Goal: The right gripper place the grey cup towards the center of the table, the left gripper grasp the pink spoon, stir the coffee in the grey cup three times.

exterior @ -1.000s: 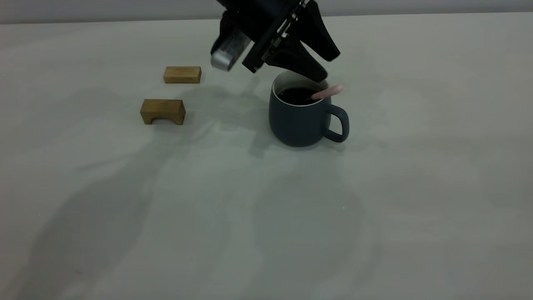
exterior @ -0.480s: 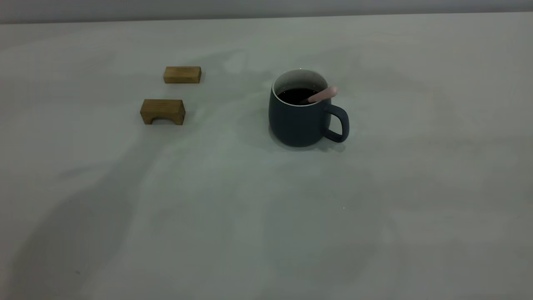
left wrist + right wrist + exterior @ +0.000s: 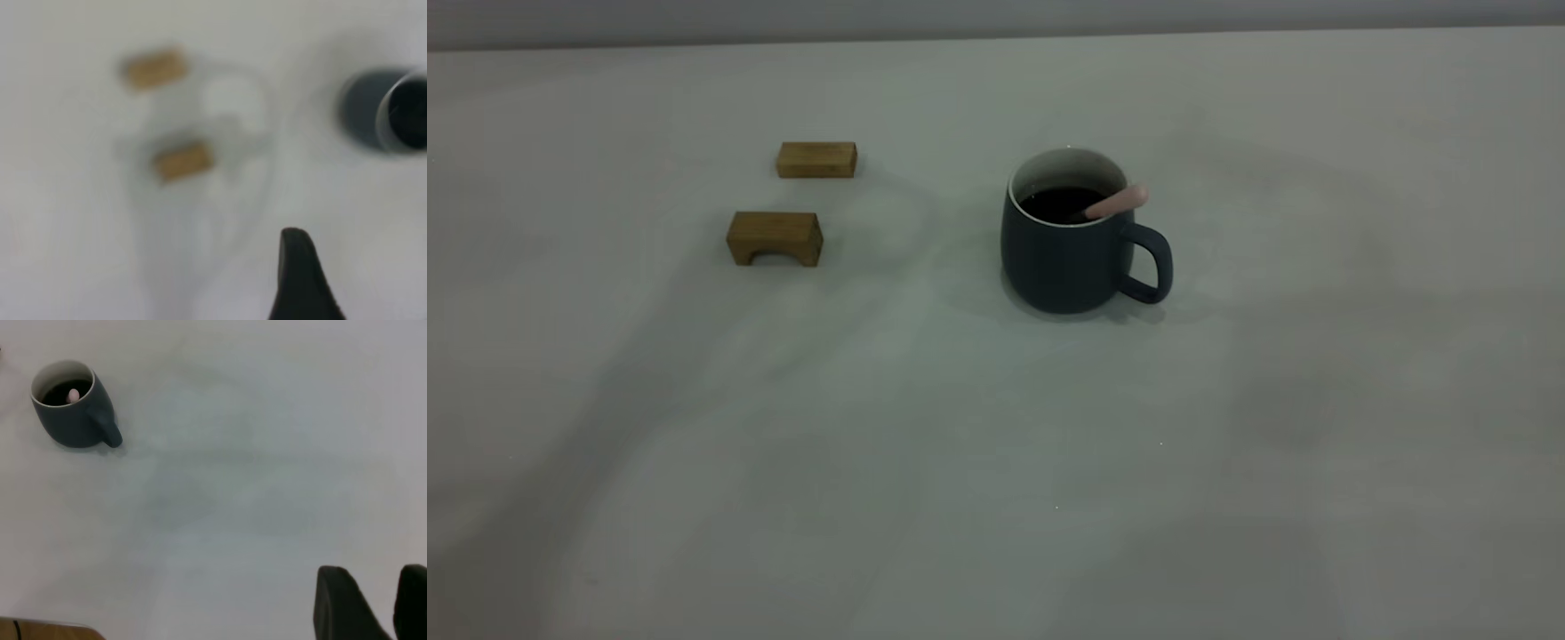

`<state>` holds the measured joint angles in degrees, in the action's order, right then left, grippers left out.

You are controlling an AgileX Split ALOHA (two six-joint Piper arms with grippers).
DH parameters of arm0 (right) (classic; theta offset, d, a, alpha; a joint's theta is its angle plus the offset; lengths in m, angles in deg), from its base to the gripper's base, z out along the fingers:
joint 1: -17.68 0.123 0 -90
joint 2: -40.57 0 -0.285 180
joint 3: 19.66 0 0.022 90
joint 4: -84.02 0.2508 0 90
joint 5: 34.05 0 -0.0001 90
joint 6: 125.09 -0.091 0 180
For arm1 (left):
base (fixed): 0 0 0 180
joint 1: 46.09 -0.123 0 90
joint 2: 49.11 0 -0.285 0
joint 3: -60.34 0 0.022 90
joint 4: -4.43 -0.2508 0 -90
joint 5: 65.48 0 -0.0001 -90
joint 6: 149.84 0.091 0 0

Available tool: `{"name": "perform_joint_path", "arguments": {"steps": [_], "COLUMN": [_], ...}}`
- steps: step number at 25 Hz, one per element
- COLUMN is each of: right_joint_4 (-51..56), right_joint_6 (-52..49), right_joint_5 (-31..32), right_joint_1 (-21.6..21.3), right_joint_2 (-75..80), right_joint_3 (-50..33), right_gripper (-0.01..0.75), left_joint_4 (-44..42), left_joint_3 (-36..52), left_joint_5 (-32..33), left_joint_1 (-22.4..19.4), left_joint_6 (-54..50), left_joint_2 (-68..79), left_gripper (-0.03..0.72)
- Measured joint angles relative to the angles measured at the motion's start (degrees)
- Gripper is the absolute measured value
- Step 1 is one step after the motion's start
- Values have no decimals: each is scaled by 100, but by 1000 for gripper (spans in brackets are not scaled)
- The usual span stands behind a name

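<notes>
The grey cup (image 3: 1067, 258) stands upright on the table (image 3: 996, 462), a little right of centre, its handle pointing right. Dark coffee (image 3: 1056, 203) fills it. The pink spoon (image 3: 1119, 202) leans in the coffee, its handle resting on the rim above the cup's handle. No gripper touches either. Neither arm shows in the exterior view. In the left wrist view a single black finger (image 3: 298, 273) hangs high over the table, the cup (image 3: 363, 110) far off. My right gripper (image 3: 377, 587) hovers well away from the cup (image 3: 70, 420), a small gap between its fingers, nothing held.
Two brown wooden blocks lie left of the cup: a flat one (image 3: 816, 160) farther back and an arched one (image 3: 775, 236) nearer. A brown edge (image 3: 47, 632) shows at a corner of the right wrist view.
One second ago my left gripper stood open just above the cup's rim by the spoon; it has since lifted out of the exterior view. The spoon stays in the cup.
</notes>
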<state>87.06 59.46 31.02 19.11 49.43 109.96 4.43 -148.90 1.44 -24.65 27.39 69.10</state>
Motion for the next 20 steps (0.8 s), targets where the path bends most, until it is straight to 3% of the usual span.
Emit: {"name": "perform_joint_path", "arguments": {"steps": [4, 15, 17, 20], "right_joint_4": [0, 0, 0, 0], "right_joint_6": [0, 0, 0, 0], "right_joint_5": [0, 0, 0, 0], "right_joint_1": [0, 0, 0, 0], "right_joint_2": [0, 0, 0, 0], "right_joint_3": [0, 0, 0, 0], "right_gripper": [238, 238, 238, 238], "left_joint_4": [-461, -479, -466, -460], "left_joint_3": [1593, 5169, 5690, 6402], "left_joint_5": [0, 0, 0, -14], "left_joint_1": [-11, -19, -130, -662], "left_joint_6": [-140, -185, -122, -65], "left_joint_2": [-1288, -4209, -4777, -5689], "left_gripper": [519, 519, 519, 518]}}
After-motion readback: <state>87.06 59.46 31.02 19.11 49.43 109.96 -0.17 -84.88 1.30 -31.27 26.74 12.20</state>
